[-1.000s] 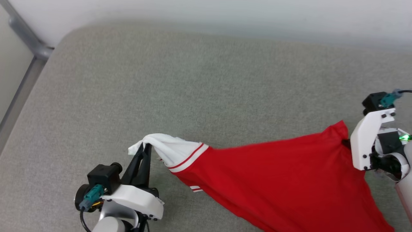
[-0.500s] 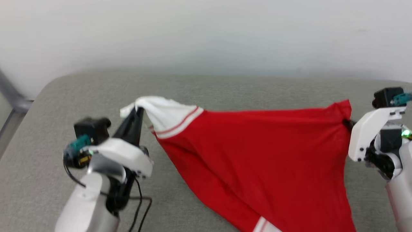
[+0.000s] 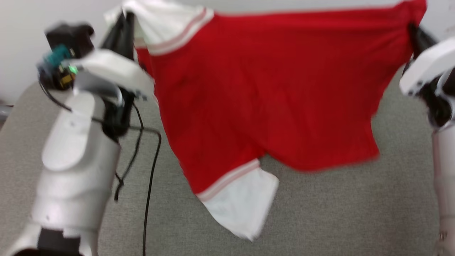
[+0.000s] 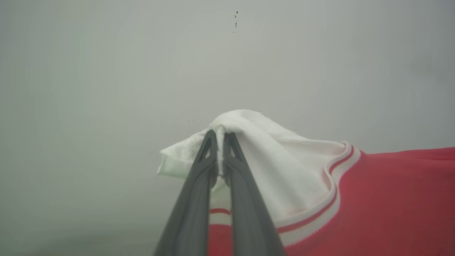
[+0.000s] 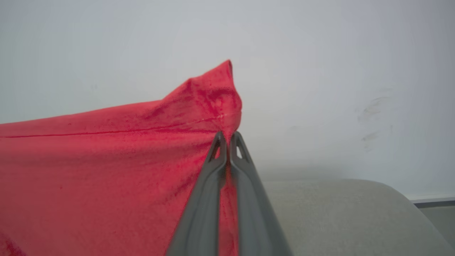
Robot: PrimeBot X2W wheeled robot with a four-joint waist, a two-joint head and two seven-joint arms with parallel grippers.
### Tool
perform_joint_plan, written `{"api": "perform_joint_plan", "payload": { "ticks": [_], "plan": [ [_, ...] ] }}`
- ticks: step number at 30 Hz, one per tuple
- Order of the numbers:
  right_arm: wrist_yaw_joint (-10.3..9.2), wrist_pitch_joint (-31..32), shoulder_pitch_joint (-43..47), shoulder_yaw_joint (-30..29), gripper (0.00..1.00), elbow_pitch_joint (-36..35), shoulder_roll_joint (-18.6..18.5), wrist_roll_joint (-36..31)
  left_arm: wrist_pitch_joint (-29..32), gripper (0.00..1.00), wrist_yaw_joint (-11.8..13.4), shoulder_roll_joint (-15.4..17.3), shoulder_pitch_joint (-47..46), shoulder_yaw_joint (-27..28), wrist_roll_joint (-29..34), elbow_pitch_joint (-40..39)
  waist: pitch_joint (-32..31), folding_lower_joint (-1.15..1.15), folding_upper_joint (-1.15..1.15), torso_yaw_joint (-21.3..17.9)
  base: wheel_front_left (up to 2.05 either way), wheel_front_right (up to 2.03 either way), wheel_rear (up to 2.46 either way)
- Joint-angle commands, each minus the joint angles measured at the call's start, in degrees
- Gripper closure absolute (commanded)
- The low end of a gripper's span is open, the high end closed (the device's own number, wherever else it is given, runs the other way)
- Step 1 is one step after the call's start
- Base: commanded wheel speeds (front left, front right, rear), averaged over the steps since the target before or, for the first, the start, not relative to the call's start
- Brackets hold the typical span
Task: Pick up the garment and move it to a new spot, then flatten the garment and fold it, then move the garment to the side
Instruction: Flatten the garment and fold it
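The red garment (image 3: 270,92) hangs stretched between my two grippers, lifted clear of the grey cushion (image 3: 320,213). My left gripper (image 3: 124,19) is shut on a white sleeve (image 4: 270,156) at the upper left. In the left wrist view the left gripper (image 4: 220,135) pinches that white cloth beside the striped trim. My right gripper (image 3: 414,30) is shut on a red corner at the upper right, and the right wrist view shows the right gripper (image 5: 227,137) clamped on the red garment (image 5: 106,163). A second white sleeve (image 3: 241,202) dangles low. The chest lettering is hidden.
A pale wall (image 3: 21,42) rises behind the cushion. A black cable (image 3: 149,170) hangs from my left arm (image 3: 74,160) over the cushion. My right forearm (image 3: 444,167) stands at the right edge. The cushion's rounded end (image 5: 355,213) lies below the right gripper.
Both grippers have risen with the garment, which has left the cushion and now hangs spread out. The head view has tilted up, and the lower white sleeve has come into sight.
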Motion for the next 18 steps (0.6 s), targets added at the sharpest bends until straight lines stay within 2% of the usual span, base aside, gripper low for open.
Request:
{"api": "perform_joint_plan", "payload": {
  "ticks": [1,10,18],
  "plan": [
    [-0.08,-1.2,-2.9,-0.6,1.00,0.3,0.3,-0.7,-0.9,1.00,-0.2,0.6,-2.9,0.6,0.5,1.2,2.0,0.00,0.00,-0.5,0.00,0.00,0.00],
    [-0.09,-6.7,-19.6,-3.0,1.00,4.9,1.5,-2.7,-4.7,1.00,-1.2,3.7,-21.8,1.7,2.4,10.2,9.1,0.00,0.00,-2.1,0.00,0.00,0.00],
    [-0.10,-9.6,-31.1,-2.4,1.00,10.7,-0.2,-3.4,-6.4,1.00,-1.8,5.6,-33.4,3.1,3.5,15.6,13.8,0.00,0.00,-2.8,0.00,0.00,0.00]
  ]
}}
